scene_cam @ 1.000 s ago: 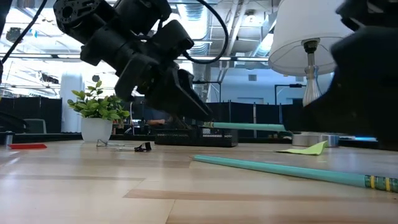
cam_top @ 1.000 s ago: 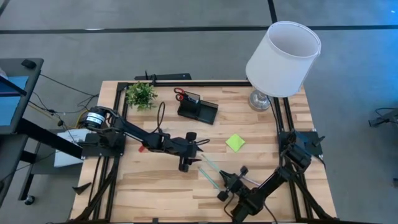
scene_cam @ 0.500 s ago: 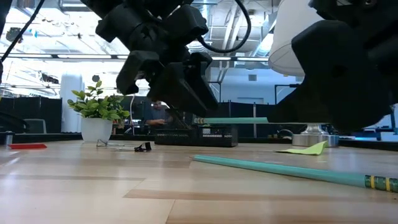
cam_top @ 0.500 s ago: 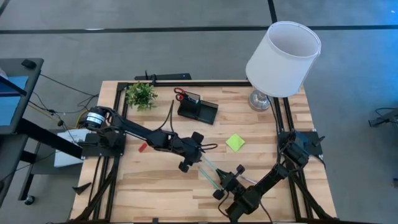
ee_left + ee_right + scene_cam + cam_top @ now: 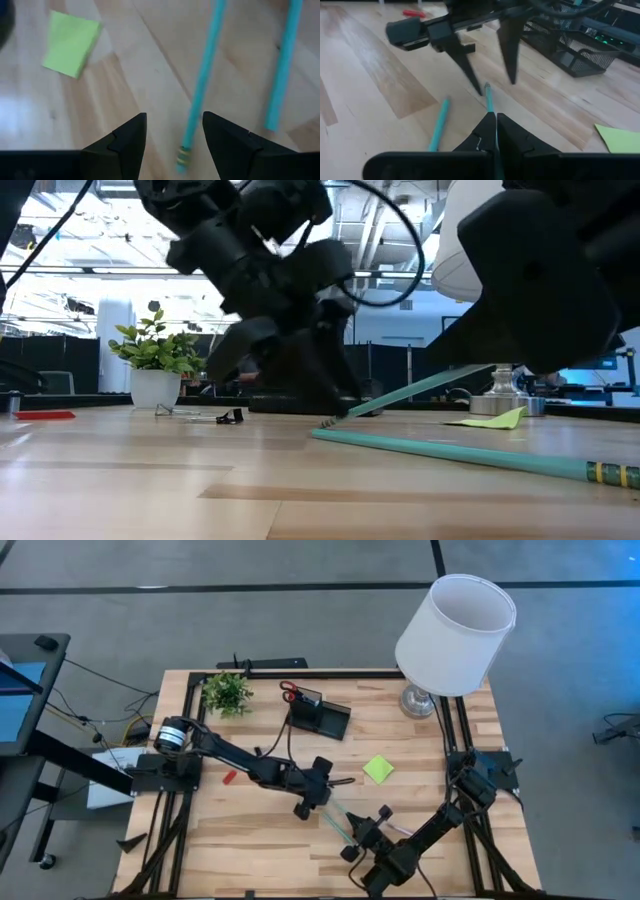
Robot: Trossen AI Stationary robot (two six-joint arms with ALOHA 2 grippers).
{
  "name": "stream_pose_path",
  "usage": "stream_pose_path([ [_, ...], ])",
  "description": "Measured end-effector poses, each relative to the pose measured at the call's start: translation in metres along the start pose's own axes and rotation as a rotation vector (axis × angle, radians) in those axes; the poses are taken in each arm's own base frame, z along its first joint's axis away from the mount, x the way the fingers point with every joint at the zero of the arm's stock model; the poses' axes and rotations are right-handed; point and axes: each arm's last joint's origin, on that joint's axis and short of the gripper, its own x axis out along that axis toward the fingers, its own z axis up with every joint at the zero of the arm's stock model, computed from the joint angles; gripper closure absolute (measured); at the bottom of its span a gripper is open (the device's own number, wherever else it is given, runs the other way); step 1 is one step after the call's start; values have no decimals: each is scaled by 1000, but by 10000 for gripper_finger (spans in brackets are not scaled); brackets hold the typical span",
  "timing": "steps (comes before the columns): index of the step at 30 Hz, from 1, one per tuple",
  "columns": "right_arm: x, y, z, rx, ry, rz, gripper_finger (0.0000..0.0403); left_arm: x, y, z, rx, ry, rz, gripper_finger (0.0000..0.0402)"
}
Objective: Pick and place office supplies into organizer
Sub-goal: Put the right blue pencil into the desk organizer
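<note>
Right gripper (image 5: 496,131), jaws closed on a teal pencil (image 5: 488,98), is offering it to the left gripper's (image 5: 487,75) open jaws, which should close squarely around it.

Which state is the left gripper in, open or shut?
Open. In the left wrist view its two dark fingers stand apart, with a teal pencil between them.

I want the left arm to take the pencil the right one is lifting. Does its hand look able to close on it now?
Probably yes. The left hand is open, its fingers either side of the teal pencil, whose eraser end lies between them. The right hand is shut on the pencil's other end; nothing blocks the way.
</note>
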Motion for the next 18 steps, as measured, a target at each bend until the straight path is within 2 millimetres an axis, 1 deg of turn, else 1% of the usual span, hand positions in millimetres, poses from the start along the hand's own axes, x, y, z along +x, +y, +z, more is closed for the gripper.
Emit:
stream_pose_path([
  [2,0,0,0,0,-1,0,401,0,3,4,-4,-12,6,211],
  [4,0,0,0,-3,-2,-1,402,-1,5,9,-11,-21,-2,221],
  [6,0,0,0,-4,-3,-1,402,-2,6,13,-4,-56,-39,241],
  [9,0,0,0,-4,-3,-1,402,-3,4,14,-11,-83,-116,272],
  [11,0,0,0,-4,-3,-1,402,-3,1,15,-17,-97,-139,283],
  [15,0,0,0,-5,-4,-1,402,-3,-1,16,-11,-90,-126,287],
  [18,0,0,0,-5,-5,-2,403,-3,-1,16,-11,-90,-121,277],
])
